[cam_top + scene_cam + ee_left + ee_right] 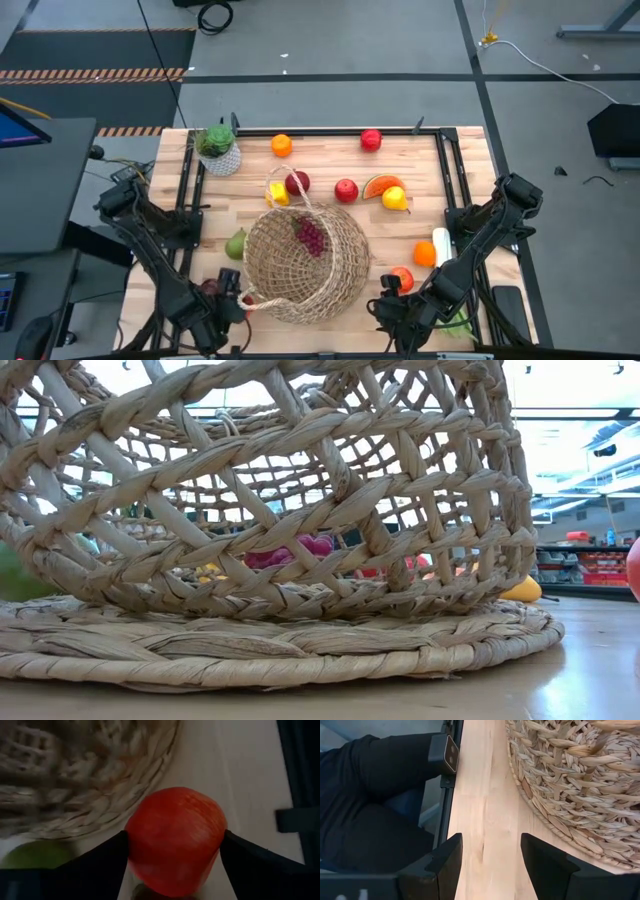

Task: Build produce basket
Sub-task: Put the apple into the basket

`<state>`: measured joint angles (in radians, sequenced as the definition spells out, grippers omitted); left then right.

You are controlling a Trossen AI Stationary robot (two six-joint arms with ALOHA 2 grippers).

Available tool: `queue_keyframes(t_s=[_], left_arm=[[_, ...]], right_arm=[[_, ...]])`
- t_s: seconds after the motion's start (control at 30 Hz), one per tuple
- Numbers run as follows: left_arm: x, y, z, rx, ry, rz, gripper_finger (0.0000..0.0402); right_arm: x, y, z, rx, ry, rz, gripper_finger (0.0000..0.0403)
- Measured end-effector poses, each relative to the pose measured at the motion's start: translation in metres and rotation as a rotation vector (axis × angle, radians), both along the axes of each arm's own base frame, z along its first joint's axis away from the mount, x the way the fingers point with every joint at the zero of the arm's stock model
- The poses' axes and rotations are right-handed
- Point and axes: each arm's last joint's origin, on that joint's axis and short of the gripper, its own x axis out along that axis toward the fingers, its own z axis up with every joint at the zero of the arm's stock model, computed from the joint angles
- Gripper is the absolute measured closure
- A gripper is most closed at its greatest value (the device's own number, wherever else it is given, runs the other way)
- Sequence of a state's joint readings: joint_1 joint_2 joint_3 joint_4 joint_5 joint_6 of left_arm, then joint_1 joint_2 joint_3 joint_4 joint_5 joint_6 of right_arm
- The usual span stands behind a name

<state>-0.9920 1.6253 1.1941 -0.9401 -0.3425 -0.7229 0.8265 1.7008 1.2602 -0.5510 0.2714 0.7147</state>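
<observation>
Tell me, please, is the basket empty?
No. The basket holds purple grapes; the other fruit seen from above is outside it.

The basket [305,265] is seen to be woven of coarse, matt, tan plant fibre, with thick braided strands and a rough flat plaited base. The table [460,300] is made of pale wooden planks with a smooth, faintly shiny finish, framed by dark metal rails [447,165]. The red apple [175,837] is shown with a smooth, softly glossy skin between the matt black, plastic-looking fingers [95,870] of the left end effector [174,851], and the same matt black finish is seen on the right end effector [491,852].
</observation>
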Motion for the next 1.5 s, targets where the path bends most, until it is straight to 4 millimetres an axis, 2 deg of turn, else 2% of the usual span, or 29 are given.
queue_keyframes(t_s=[0.2,0.43,0.63,0.8,0.93,1.1,1.27,1.5], left_arm=[[-0.001,0.002,0.045,0.059,0.036,0.005,0.0114],[-0.01,0.021,0.1,0.182,0.088,0.067,0.0115],[0.0,0.031,0.147,0.192,-0.133,0.001,0.0115],[0.011,0.044,0.174,0.289,-0.279,-0.046,0.0115],[0.025,0.056,0.179,0.343,-0.302,-0.035,0.0115],[0.048,0.067,0.178,0.309,-0.33,0.051,0.0113],[0.054,0.075,0.177,0.251,-0.277,0.079,0.009],[0.058,0.078,0.174,0.197,-0.232,0.138,0.0085]], right_arm=[[0.0,0.0,0.0,0.001,-0.001,0.001,0.0194],[0.0,0.0,0.0,0.001,-0.001,0.001,0.0194],[0.001,0.001,0.001,0.003,-0.012,0.01,0.0194],[0.001,0.002,0.002,0.007,-0.026,0.009,0.0194],[0.002,0.002,0.002,0.008,-0.037,0.007,0.0194],[0.002,0.002,0.002,0.003,-0.042,0.002,0.0194],[0.002,0.002,0.002,0.003,-0.041,0.003,0.0194],[0.002,0.002,0.002,0.006,-0.037,0.004,0.0194]])
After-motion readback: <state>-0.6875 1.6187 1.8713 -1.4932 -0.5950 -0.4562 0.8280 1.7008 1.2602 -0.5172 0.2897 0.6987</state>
